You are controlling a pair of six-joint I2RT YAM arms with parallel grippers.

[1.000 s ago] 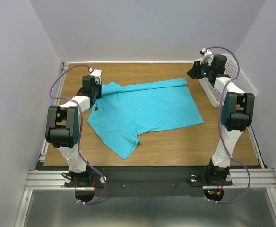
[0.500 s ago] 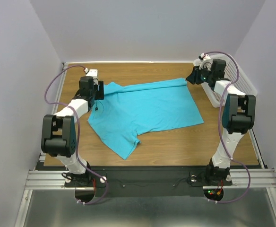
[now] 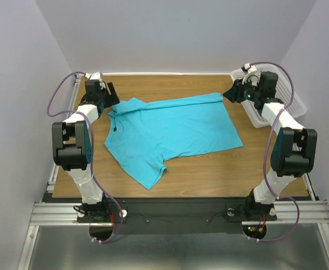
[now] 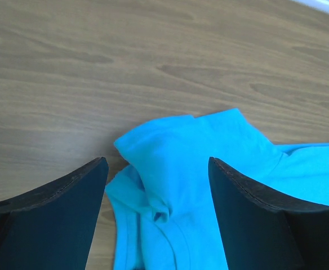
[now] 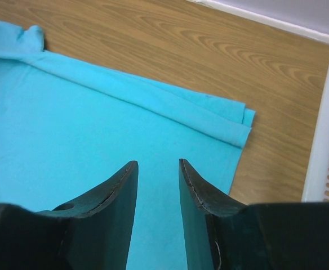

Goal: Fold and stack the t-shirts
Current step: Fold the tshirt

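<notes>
Hovering my left claw wide and empty over the bunched far-left shoulder of the t-shirt, which lies spread mid-bench, I hold my right claw narrowly parted, gripping nothing, above its far-right folded corner near the white basket.

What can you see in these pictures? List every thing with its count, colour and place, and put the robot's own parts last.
t-shirt: 1, turquoise, spread mid-table, far edge folded over
basket: 1, white, perforated, far right corner of the table
table: 1, brown wood, under the t-shirt and basket
left gripper: 1, black, open, over the t-shirt's far left corner
right gripper: 1, black, open, over the t-shirt's far right corner
</notes>
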